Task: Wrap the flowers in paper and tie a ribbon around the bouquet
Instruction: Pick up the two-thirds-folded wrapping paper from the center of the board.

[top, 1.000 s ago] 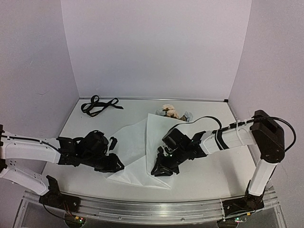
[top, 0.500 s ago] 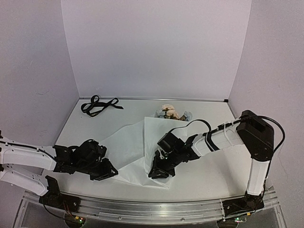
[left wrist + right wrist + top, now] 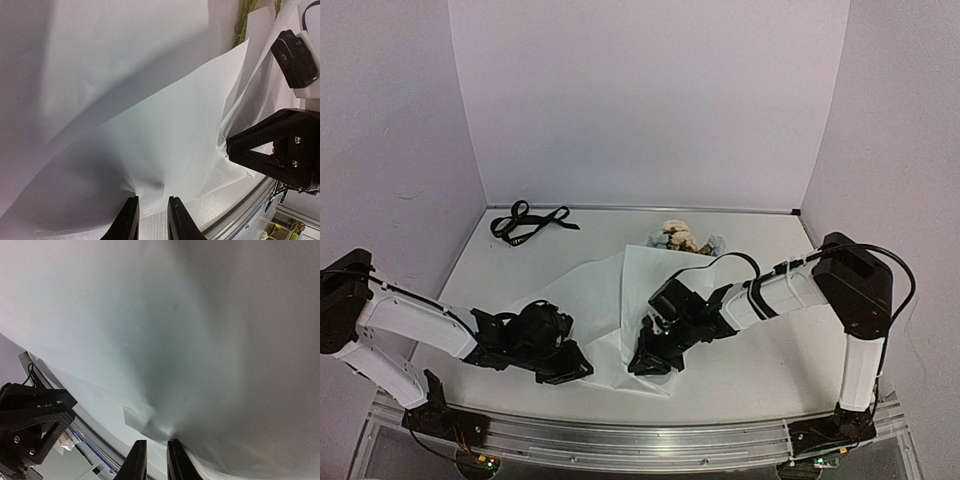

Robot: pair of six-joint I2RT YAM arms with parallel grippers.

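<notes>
The white paper (image 3: 605,300) lies mid-table, its right flap folded up over the stems of the flowers (image 3: 677,238). Only their peach and blue blooms stick out at the far end. My left gripper (image 3: 578,368) is low at the paper's near left corner. In the left wrist view its narrow jaws (image 3: 152,200) stand slightly apart at the puckered edge of the paper (image 3: 150,125). My right gripper (image 3: 642,362) holds the near edge of the flap. In its wrist view (image 3: 156,442) creases in the paper (image 3: 175,315) radiate from its fingertip. The black ribbon (image 3: 528,220) lies loose at the far left.
A metal rail (image 3: 620,440) runs along the table's near edge, just below both grippers. White walls close the back and both sides. Bare tabletop (image 3: 760,360) shows right of the paper. The two grippers are about a hand's width apart.
My left gripper drew back toward the near edge, then slid right. My right gripper shifted slightly left with the flap.
</notes>
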